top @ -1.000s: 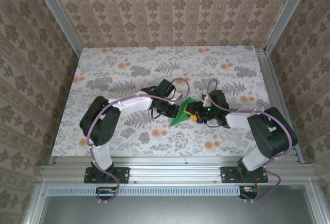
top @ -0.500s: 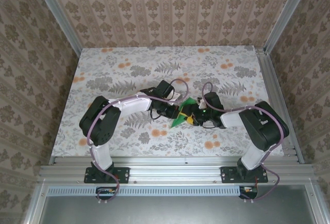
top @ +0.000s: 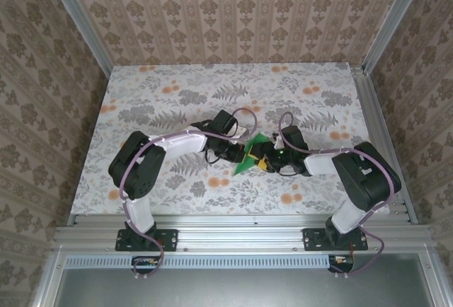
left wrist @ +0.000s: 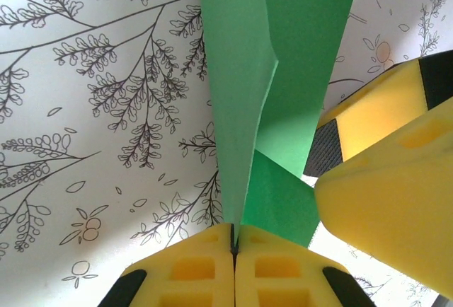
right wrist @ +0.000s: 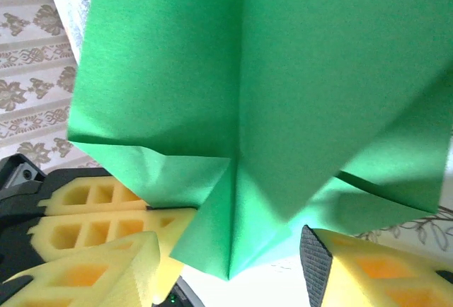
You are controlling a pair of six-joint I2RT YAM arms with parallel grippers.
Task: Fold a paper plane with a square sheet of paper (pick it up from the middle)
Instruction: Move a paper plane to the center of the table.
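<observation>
The bright-green sheet of paper (top: 249, 155), folded into a pointed shape with a centre crease, is held off the table between the two arms. My left gripper (left wrist: 234, 235) is shut on its lower edge, and the creased paper (left wrist: 272, 73) rises away from the yellow fingers (left wrist: 191, 271). In the right wrist view the folded sheet (right wrist: 283, 88) hangs close, its point downwards. My right gripper (right wrist: 233, 250) is open, one finger on each side of that point. The left gripper's fingers (right wrist: 106, 204) clamp the paper's left flap.
The floral tabletop (top: 177, 102) lies below, with patterned walls behind and to both sides. An aluminium rail (top: 241, 235) runs along the near edge. The two grippers nearly touch above the middle of the table; the right gripper's fingers (left wrist: 396, 201) crowd the left wrist view.
My right gripper has edged left, closer to the paper, and its jaws have spread wider. The left gripper has kept its hold and hardly moved.
</observation>
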